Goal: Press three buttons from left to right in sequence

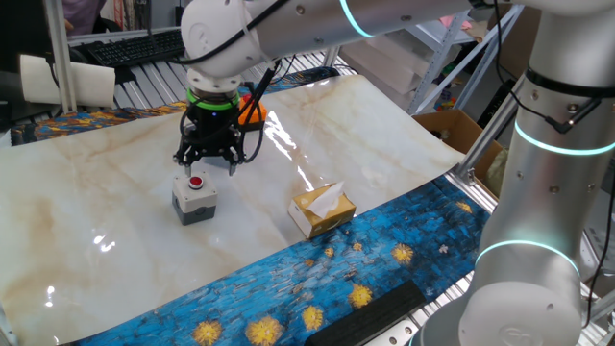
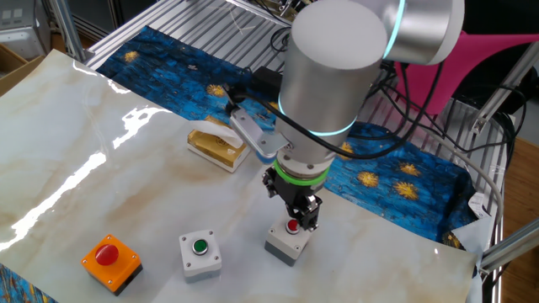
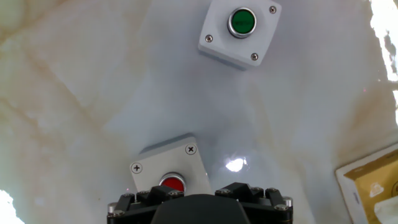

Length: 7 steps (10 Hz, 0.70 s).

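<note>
Buttons sit in a loose row on the pale marble-patterned table (image 2: 76, 160), best seen in the other fixed view. At the left of that view, near its bottom edge, is the orange box with a red button (image 2: 110, 262), resting at an angle to the row. Just right of it, apart from it, stands the grey box with a green button (image 2: 200, 252); the hand view shows the same box toward the top, its corner screws plain. Further right is the grey box with a red button (image 2: 289, 240), and the gripper (image 2: 296, 212) hangs directly above it, pointing straight down, with the red cap showing just under the black fingers. The fingertips do not touch the cap. The fingers stand wide apart. Beyond the gripper, toward the far side, a tan tissue box (image 2: 217, 147) lies on the table near the edge of a blue cloth with yellow flowers (image 2: 396, 181). In one fixed view the orange box peeks out from behind the arm, and the tissue box sits right of the grey box.
</note>
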{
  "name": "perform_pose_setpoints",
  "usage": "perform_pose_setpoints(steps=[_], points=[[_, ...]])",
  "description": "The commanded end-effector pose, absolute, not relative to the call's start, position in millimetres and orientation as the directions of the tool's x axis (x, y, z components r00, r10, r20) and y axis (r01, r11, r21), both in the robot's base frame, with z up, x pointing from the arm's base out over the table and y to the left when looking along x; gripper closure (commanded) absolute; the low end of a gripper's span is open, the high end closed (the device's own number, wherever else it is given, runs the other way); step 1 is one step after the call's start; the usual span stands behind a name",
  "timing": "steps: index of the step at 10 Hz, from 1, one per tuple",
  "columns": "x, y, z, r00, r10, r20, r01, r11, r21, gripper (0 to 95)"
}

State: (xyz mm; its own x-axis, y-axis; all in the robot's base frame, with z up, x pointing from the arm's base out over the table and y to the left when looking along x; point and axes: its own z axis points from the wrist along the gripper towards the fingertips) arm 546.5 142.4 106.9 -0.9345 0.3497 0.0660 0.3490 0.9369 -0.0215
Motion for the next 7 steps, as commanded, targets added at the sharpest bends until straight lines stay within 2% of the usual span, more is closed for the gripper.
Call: perform_pose_setpoints(steps=[1, 7], points=[[547.9, 141.9, 106.2, -0.937, 0.342, 0.067, 0.341, 0.940, -0.023, 19.0], [549.8, 138.0, 105.0, -0.944, 0.321, 0.077, 0.320, 0.947, -0.023, 19.0]])
